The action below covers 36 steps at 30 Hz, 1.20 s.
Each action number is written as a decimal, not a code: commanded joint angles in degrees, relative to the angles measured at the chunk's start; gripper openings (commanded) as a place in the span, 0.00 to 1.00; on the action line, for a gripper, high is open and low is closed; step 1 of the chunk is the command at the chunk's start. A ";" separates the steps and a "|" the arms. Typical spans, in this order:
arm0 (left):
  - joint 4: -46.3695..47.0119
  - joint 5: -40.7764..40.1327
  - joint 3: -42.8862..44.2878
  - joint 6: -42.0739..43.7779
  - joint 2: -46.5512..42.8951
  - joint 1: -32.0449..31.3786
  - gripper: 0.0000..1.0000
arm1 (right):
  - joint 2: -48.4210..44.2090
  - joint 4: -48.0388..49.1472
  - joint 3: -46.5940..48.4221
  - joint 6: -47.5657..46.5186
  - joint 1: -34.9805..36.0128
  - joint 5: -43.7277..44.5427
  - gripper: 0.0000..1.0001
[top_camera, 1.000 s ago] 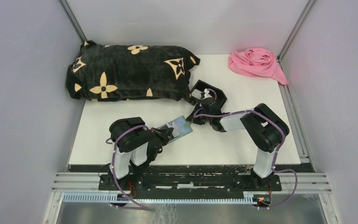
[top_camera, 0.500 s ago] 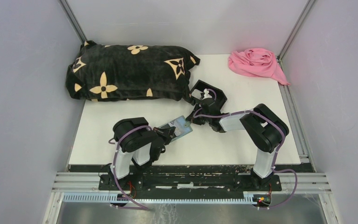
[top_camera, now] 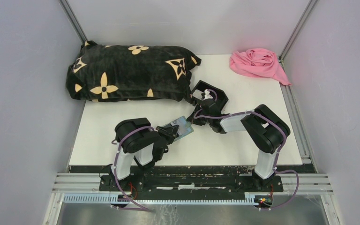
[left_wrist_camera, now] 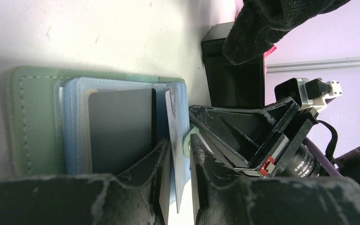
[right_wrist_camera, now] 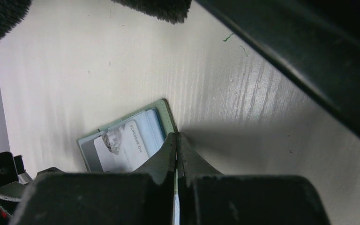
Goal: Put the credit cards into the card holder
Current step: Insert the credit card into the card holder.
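Change since 1 s ago: L arm (top_camera: 136, 140) crept right, closer to sage-green fold-over card holder (top_camera: 182, 125), mid scene btw. both arms. L pincer (left_wrist_camera: 179, 140) opens around thin pale-blue plastic credit card (left_wrist_camera: 175, 131) over its slots. R pincer (right_wrist_camera: 177, 137), pressed together, grips holder's right end. Card prob. going in.

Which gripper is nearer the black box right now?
Right. The right gripper is just in front of the black box; the left gripper sits farther, beyond the card holder.
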 commanded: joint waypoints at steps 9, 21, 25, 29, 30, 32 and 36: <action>-9.44 1.22 0.20 3.83 -3.40 0.10 0.40 | 3.43 -16.59 -2.21 -2.28 2.55 0.27 0.01; -42.12 4.93 5.40 9.28 -15.38 0.28 0.63 | 0.61 -20.98 -0.64 -4.64 3.08 2.98 0.10; -51.28 6.71 9.19 11.57 -16.33 0.25 0.70 | -0.29 -22.51 -0.20 -5.76 3.09 3.92 0.17; -55.90 6.44 9.71 11.66 -17.67 0.24 0.71 | -0.95 -23.72 0.29 -6.54 3.05 4.48 0.19; -56.87 6.36 9.67 11.70 -18.06 0.23 0.71 | -1.03 -23.95 0.48 -6.70 3.08 4.49 0.19; -58.81 5.93 9.63 11.47 -18.82 0.25 0.73 | -1.02 -24.33 0.81 -6.88 3.09 4.49 0.19; -64.32 5.62 11.20 12.62 -19.73 0.30 0.77 | -1.43 -24.71 1.08 -7.15 3.08 4.83 0.19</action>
